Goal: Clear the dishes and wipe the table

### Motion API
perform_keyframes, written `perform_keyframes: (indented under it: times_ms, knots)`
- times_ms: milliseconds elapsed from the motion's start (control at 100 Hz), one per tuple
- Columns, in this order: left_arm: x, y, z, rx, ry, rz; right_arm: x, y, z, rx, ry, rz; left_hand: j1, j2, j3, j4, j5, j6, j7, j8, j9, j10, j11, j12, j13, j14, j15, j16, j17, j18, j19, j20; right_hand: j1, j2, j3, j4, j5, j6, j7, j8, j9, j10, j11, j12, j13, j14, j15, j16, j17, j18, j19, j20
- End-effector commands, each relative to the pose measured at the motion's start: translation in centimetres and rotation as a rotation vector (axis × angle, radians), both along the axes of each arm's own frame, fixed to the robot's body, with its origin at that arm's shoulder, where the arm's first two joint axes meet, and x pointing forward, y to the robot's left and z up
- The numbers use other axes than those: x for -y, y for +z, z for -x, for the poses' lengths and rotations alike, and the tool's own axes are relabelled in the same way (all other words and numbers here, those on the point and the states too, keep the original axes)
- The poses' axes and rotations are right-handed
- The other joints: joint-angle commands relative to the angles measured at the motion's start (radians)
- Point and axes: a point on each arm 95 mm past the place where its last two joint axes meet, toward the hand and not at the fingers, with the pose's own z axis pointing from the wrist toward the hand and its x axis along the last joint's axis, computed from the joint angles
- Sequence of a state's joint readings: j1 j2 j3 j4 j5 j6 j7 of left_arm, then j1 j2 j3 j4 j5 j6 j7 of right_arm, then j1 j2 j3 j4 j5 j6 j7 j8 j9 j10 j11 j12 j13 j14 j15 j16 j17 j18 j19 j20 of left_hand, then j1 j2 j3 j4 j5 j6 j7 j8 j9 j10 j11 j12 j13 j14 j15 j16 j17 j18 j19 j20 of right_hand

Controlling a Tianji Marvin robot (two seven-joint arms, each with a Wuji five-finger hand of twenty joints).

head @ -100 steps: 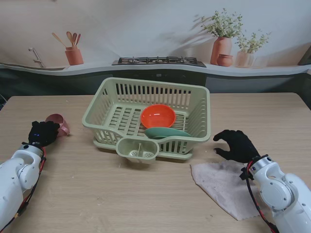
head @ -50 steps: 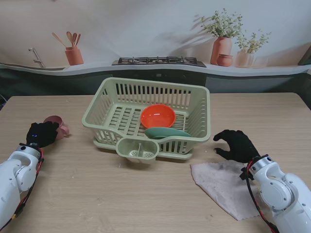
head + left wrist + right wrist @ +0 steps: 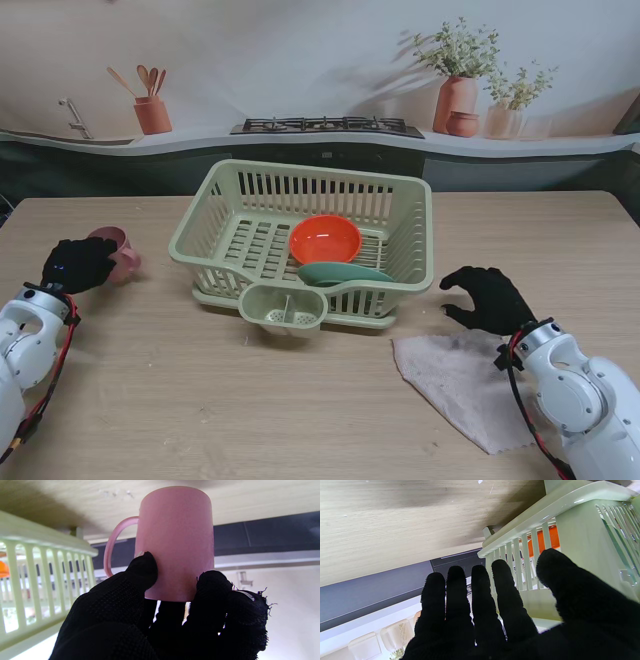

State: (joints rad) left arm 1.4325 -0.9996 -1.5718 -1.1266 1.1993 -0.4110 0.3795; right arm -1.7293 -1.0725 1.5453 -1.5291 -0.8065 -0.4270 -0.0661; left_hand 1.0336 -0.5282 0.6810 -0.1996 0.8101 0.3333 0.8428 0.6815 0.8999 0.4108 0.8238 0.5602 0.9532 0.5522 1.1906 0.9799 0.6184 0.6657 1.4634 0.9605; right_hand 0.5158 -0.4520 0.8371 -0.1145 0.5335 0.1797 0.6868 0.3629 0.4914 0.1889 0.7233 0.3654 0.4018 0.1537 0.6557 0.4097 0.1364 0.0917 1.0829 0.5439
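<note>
You have the pink mug (image 3: 117,250) in hand at the far left of the table (image 3: 300,400), well apart from the green dish rack (image 3: 310,240) it belongs in. Your left hand (image 3: 75,265) is wrapped on the mug's body: the left wrist view shows the thumb (image 3: 142,567) on one side and a finger (image 3: 212,582) on the other, pinching the wall of the mug (image 3: 175,542) near one end, with the handle (image 3: 112,545) sticking out toward the rack side. The mug is clear of the table, not resting on it. The step in hand is, by my reading, clearing the last dish; the orange bowl (image 3: 325,240) and a teal plate (image 3: 340,273) already sit in the rack. Your next move calls for lifting high enough to clear the rack's left rim, then carrying right and setting the mug into the free space left of the bowl (the grip looks shallow, so go steady). Your right hand (image 3: 490,298) rests idle with fingers spread and empty, just right of the rack, and the cloth (image 3: 460,385) lies flat right beside it, nearer to you, ready for wiping afterwards.
</note>
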Motion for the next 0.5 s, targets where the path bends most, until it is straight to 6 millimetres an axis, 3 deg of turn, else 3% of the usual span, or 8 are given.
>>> perform_keyframes:
  times_ms: [0, 490]
  knots:
    - [0.3, 1.4, -0.3, 0.016, -0.023, -0.007, 0.0, 0.0, 0.2, -0.004, 0.012, 0.000, 0.089, 0.038, 0.138, 0.010, 0.018, -0.095, 0.256, 0.080, 0.092, 0.100, 0.186, 0.100, 0.042, 0.034, 0.063, 0.043, 0.024, 0.032, 0.026, 0.001, 0.006, 0.006, 0.021, 0.044, 0.003, -0.007, 0.007, -0.002, 0.004, -0.014, 0.006, 0.007, -0.007, -0.016, 0.002, 0.000, -0.013, -0.021, -0.007, 0.011]
    - [0.6, 7.1, -0.3, 0.080, -0.130, -0.009, 0.3, 0.3, 0.3, 0.014, 0.013, -0.014, 0.087, 0.042, 0.137, 0.009, 0.017, -0.094, 0.252, 0.085, 0.087, 0.100, 0.191, 0.102, 0.040, 0.030, 0.067, 0.050, 0.025, 0.032, 0.026, 0.010, 0.007, 0.007, 0.020, 0.043, 0.005, -0.007, 0.007, -0.002, 0.005, -0.015, 0.005, 0.007, -0.006, -0.016, 0.002, 0.000, -0.012, -0.021, -0.007, 0.011]
